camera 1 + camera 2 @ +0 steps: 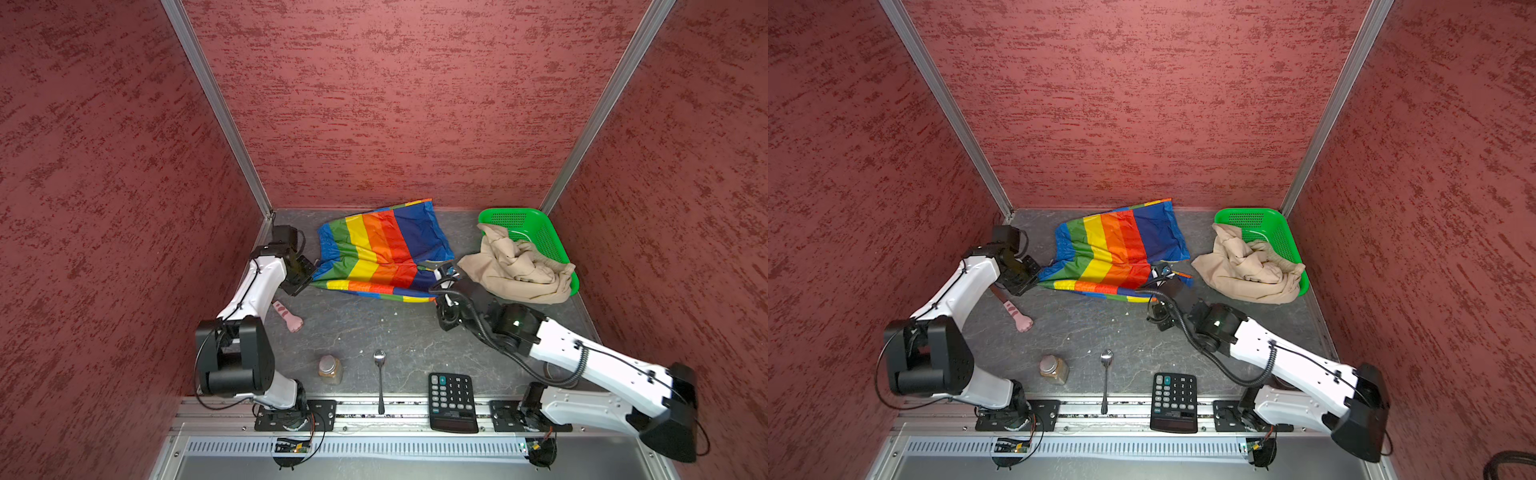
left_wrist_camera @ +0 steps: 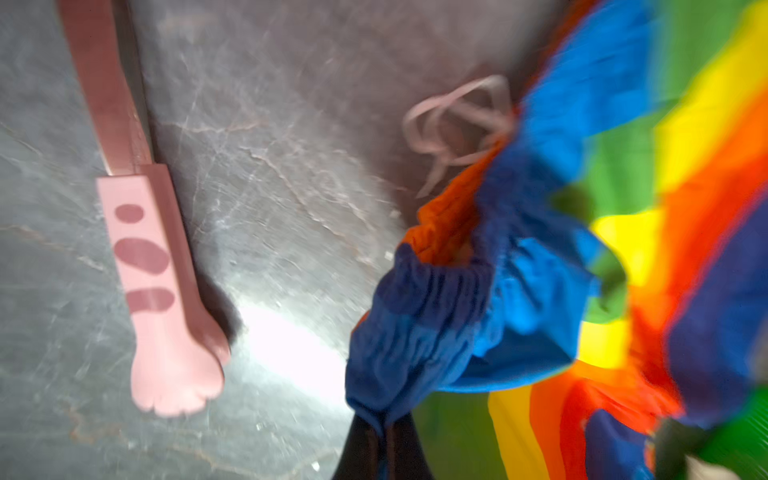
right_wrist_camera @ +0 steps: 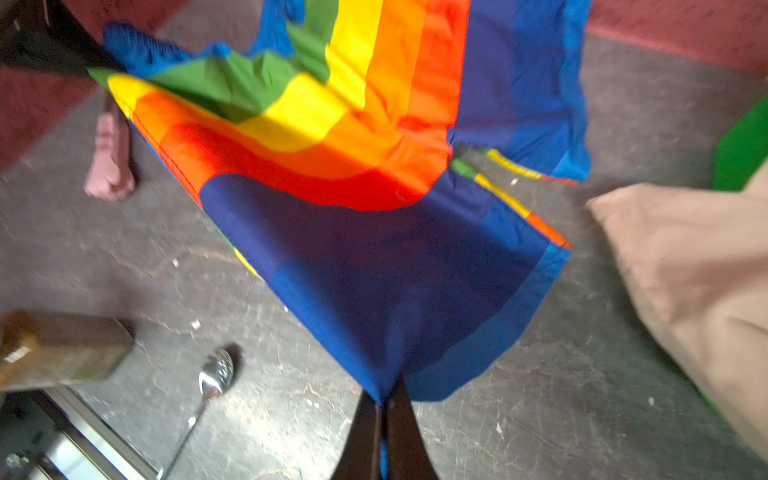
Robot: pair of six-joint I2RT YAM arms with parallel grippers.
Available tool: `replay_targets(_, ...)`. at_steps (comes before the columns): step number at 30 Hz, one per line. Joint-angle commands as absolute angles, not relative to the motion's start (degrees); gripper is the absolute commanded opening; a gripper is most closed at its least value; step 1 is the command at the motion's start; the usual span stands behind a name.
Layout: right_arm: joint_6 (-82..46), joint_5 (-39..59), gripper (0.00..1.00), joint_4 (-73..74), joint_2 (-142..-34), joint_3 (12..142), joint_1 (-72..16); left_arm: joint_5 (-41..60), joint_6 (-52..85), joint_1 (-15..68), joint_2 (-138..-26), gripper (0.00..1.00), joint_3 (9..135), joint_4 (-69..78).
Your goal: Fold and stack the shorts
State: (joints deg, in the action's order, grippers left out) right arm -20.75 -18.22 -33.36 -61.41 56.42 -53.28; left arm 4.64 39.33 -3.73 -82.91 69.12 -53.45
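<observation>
Nearest you, a flat black calculator [image 1: 453, 401], a slim metal spoon [image 1: 380, 382] and a squat jar [image 1: 330, 369] sit on the mottled grey table [image 1: 353, 332]. Mid-table, your left gripper [image 2: 384, 424] pinches the gathered blue waistband and your right gripper [image 3: 384, 399] a blue hem corner of the thin, glossy rainbow-striped shorts [image 1: 382, 249]. Far right, the crumpled beige shorts [image 1: 515, 266] spill over a perforated green basket [image 1: 544, 237].

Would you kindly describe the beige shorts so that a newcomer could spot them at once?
At the far right corner of the grey table stands a green basket. The beige shorts lie crumpled over it, spilling off its left side onto the table. Unlike the striped rainbow shorts to their left, they are plain and bunched in a heap.
</observation>
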Motion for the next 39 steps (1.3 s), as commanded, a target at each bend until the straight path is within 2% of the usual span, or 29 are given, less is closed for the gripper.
replay_targets(1,-26.1,-26.1,0.00,-39.7,-58.2,59.0,-52.2,1.9,40.5,-3.5,-78.6,0.00,70.8,-58.8)
replay_targets(7,-31.6,-29.8,0.00,-41.8,-53.5,62.5,-51.9,2.4,42.3,-2.4,-71.8,0.00,72.6,-63.2)
replay_targets(12,-27.7,-34.5,0.00,-40.0,-55.1,67.5,-49.8,3.1,43.1,-2.4,-70.3,0.00,76.4,-65.6)
replay_targets(15,-22.9,-35.6,0.00,-36.3,-58.3,69.5,-45.6,4.7,43.2,-2.4,-71.4,0.00,78.8,-65.4)
replay_targets(18,-19.7,-31.8,0.00,-30.9,-62.0,70.2,-39.5,5.7,43.2,-2.5,-73.6,0.00,81.0,-65.0)
replay_targets(26,-13.9,-25.3,0.00,-17.8,-78.3,75.3,-31.9,7.0,42.5,-5.5,-81.3,0.00,82.1,-62.3)
replay_targets(39,-10.9,-15.8,0.00,-15.3,-107.5,97.0,-23.4,7.8,41.9,-9.2,-95.6,0.00,84.9,-57.7)
